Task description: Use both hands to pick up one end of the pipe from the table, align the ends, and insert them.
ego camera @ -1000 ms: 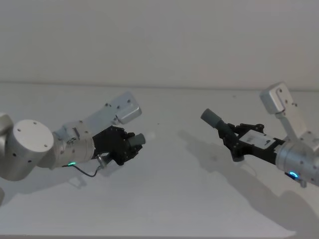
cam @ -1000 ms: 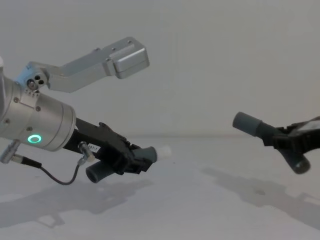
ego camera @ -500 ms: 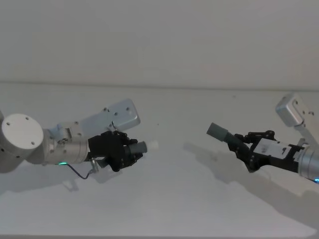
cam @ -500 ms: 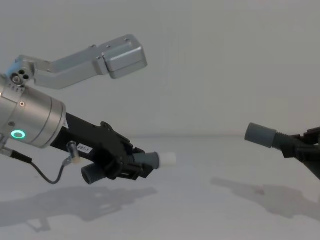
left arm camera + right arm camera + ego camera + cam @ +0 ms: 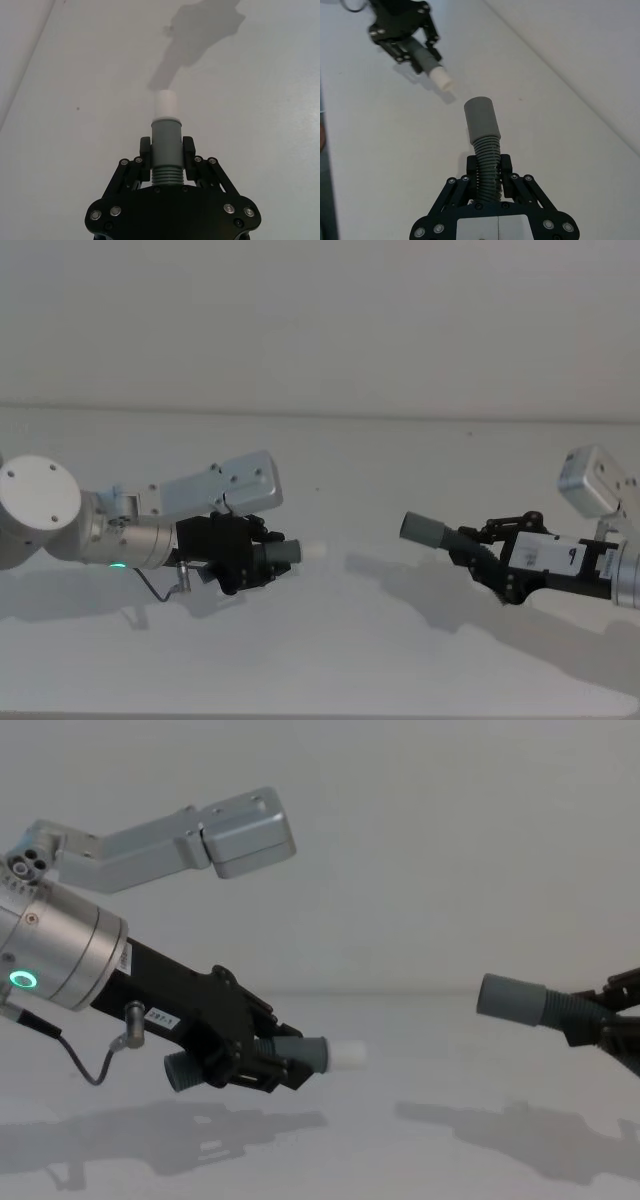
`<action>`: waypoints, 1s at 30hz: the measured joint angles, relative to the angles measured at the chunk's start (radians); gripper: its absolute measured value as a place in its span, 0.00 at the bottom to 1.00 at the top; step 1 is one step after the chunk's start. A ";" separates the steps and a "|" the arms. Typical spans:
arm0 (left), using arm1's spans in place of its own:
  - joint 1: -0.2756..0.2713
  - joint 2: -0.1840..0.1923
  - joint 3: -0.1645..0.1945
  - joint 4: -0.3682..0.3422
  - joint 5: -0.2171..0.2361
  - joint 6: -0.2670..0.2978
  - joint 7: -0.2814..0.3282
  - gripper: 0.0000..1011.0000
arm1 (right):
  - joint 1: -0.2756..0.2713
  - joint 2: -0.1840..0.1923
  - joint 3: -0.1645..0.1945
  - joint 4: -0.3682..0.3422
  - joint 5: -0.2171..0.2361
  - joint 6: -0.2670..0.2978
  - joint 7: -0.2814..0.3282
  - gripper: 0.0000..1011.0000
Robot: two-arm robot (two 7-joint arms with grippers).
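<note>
**White table below, two hose halves aloft and facing off**

White table (image 5: 330, 660) stretched plain underneath, and neither half of the pipe touched it. The left gripper (image 5: 264, 556) was clenched on its hose piece (image 5: 165, 142) by the smooth grey end. That left the white tip (image 5: 347, 1054) poking out free in front, with nothing of the grip in the way of the joint. Over on the other side, the right gripper (image 5: 472, 548) was clamped on the ribbed part of the second hose piece (image 5: 487, 150). The whole grey cuff (image 5: 422, 530) was clear as the open mouth.

Tip and cuff pointed at each other across open air, well apart (the cuff sat a touch higher in the chest view). That, I'd judge, was the reason for the pose: both ends were roughly on one line and held off the surface so neither could drag. What was left looked like closing the gap squarely. A slight tilt could have made the tip catch the cuff's rim.
</note>
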 joint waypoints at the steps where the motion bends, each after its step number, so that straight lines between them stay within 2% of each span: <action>1: -0.006 0.002 0.005 0.003 -0.001 -0.010 -0.011 0.36 | 0.000 0.003 -0.003 -0.004 0.000 -0.003 0.005 0.27; 14: -0.028 0.008 0.027 0.009 -0.009 -0.039 -0.047 0.36 | 0.011 0.038 -0.052 -0.041 0.000 -0.022 0.081 0.27; 30: -0.046 0.021 0.047 0.002 -0.023 -0.052 -0.075 0.36 | 0.045 0.043 -0.100 -0.035 0.000 -0.010 0.130 0.27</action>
